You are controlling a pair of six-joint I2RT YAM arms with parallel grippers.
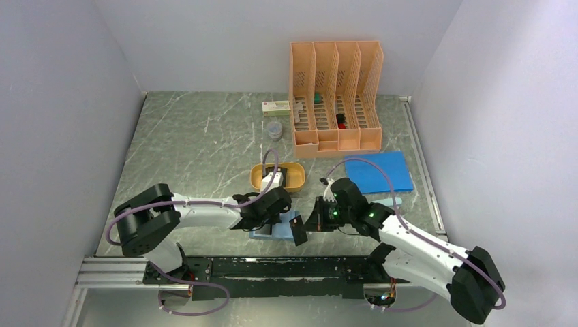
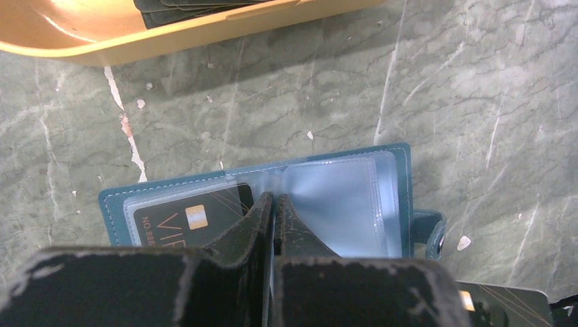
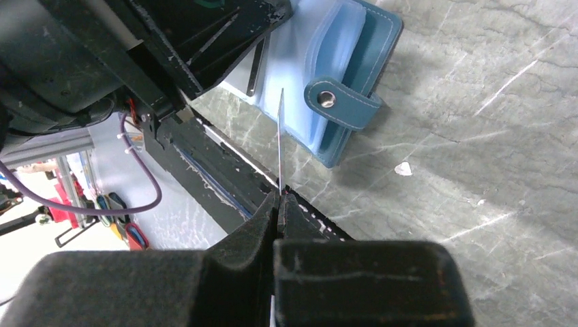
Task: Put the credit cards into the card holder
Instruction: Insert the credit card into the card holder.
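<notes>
The left gripper (image 2: 274, 199) covers the middle of the open holder (image 2: 341, 197), hiding its spine and part of each page. It is clenched, and a thin pale strip of clear pocket seems to run between its fingers, so it appears to pinch a pocket leaf. From above, the left arm hides only part of the holder, leaving much of both pages in view at the near desk (image 2: 477, 102) edge, in front of the orange tray (image 2: 204, 37). The holder is teal with pale stitching, lies open and flat, and carries glossy clear pockets. A snap tab (image 3: 341, 103) with a metal stud sticks out from one side. A dark pocketed card (image 2: 170, 228) sits in the left page. It bears a gold chip, large letters starting "VI" before a finger cuts them off, and small print starting "NO 88". The right gripper (image 3: 279, 197) is clamped on another card (image 3: 280, 136), seen edge-on as a thin upright line just beside the tab. A dark stack (image 2: 184, 8) lies in the tray, cut off by the frame's top. A dark corner with a gold chip shows at the left wrist view's lower right; whether it is the held card I cannot tell.
</notes>
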